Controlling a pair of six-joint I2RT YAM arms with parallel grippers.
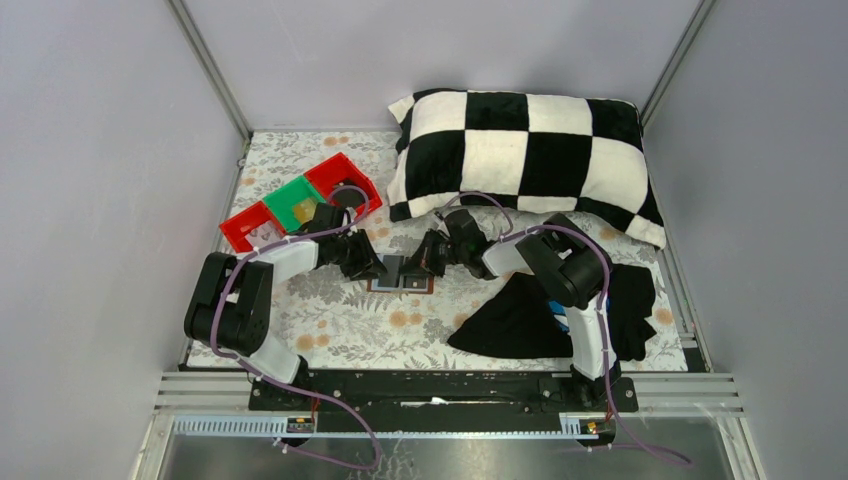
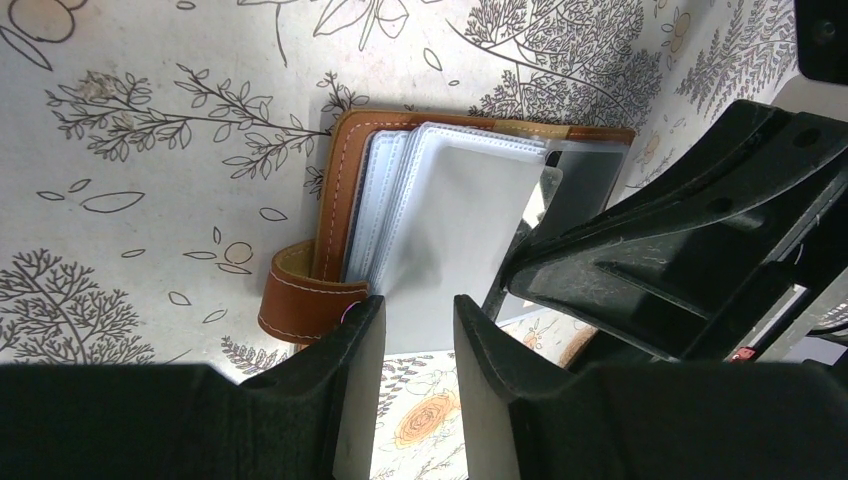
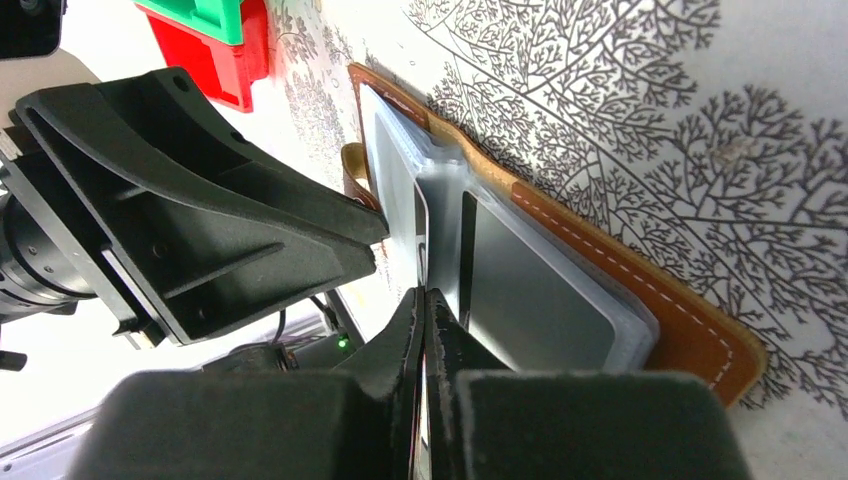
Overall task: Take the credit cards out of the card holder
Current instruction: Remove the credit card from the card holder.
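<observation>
1. The small brown leather bifold card holder (image 1: pixel 402 275) lies open and flat, directly between the tips of the two pincers. Its clear plastic sleeve pages (image 2: pixel 450 220) are fanned up. A thin light blue-grey plastic credit card (image 3: pixel 535 300) sits in a sleeve just beside the right pincer's tip.
2. The right pincer (image 3: pixel 424 295) has its fingers pressed together at a thin upright leaf in the holder's middle (card edge or bare sleeve, I cannot tell).
3. The left pincer (image 2: pixel 418 302) stands with its fingers apart at the holder's edge, one tip beside the brown strap tab (image 2: pixel 300 295). It clamps nothing that shows.
4. This looks like the start of an extraction, with no card seen lying free. The next move likely calls for a straight pull along the sleeve while the left pincer steadies the holder.
5. Under both pincers is a white floral-print tablecloth (image 1: pixel 350 320). Red and green plastic trays (image 1: pixel 300 200) sit beyond the left pincer. A black-and-white checked pillow (image 1: pixel 520 150) lies beyond the right, a crumpled black cloth (image 1: pixel 520 315) lies in front of it, and plain grey walls (image 1: pixel 100 150) stand around.
</observation>
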